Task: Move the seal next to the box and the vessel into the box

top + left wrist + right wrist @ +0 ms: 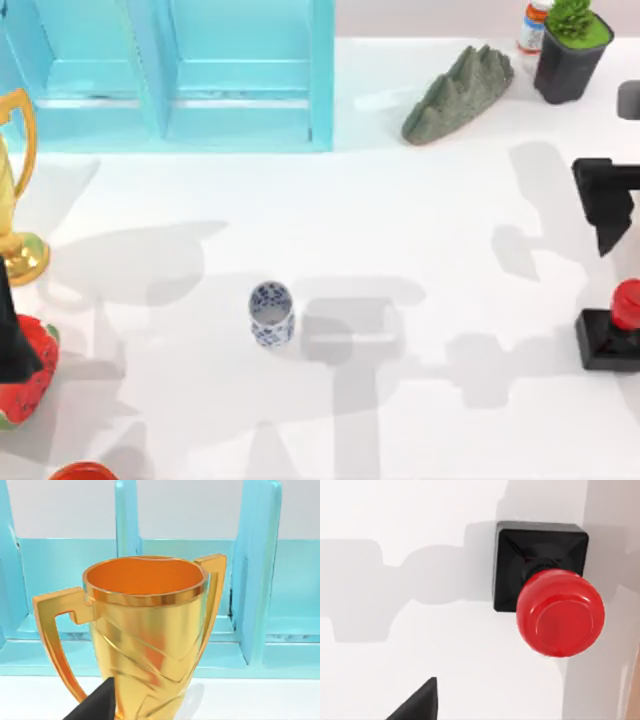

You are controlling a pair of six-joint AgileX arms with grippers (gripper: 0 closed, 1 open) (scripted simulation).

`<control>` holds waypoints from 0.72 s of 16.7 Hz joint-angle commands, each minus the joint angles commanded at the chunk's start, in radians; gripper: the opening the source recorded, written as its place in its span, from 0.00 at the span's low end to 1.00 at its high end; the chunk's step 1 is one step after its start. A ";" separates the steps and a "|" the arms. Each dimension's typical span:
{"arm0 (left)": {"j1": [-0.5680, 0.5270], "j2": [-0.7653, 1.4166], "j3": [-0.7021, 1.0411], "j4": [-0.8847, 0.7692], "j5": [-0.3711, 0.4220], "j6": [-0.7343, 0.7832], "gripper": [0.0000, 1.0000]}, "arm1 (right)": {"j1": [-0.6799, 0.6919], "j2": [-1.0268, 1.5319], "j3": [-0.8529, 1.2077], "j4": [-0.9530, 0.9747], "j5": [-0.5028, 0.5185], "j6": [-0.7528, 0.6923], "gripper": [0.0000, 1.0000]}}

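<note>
Our vessel [271, 313] stands upright near the middle of the white tabletop [420, 420], well apart from everything else, with the turquoise box [180, 75] across open surface at the far left-centre edge. Our seal [613, 335] sits at the tabletop's right edge, its red knob leaning over the black square base; the right wrist view shows it [547, 590] close below the camera.

Our right hand [605, 205] hangs just behind the seal, apart from it, and we cannot tell how wide its fingers stand. Our left hand [15, 330] is at the left edge; we cannot tell its opening either. One dark fingertip [95, 705] shows in the left wrist view, right in front of the golden trophy [145, 635], with the box's dividers behind.

Further back lie a grey-green rock [458, 95], a dark plant pot [570, 55] and a partly hidden bottle [533, 25]. A watermelon slice [30, 375] and a red object [82, 470] are cut off at the left and near edges.
</note>
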 joint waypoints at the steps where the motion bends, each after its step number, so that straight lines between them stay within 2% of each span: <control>1: 0.000 0.000 0.000 0.000 0.000 0.000 1.00 | -0.001 -0.001 0.049 -0.053 0.000 -0.001 1.00; 5: 0.000 0.000 0.000 0.000 0.000 0.000 1.00 | -0.003 -0.010 0.163 -0.169 0.000 -0.004 1.00; 12: 0.000 0.000 0.000 0.000 0.000 0.000 1.00 | 0.036 0.028 0.198 -0.174 0.006 0.032 1.00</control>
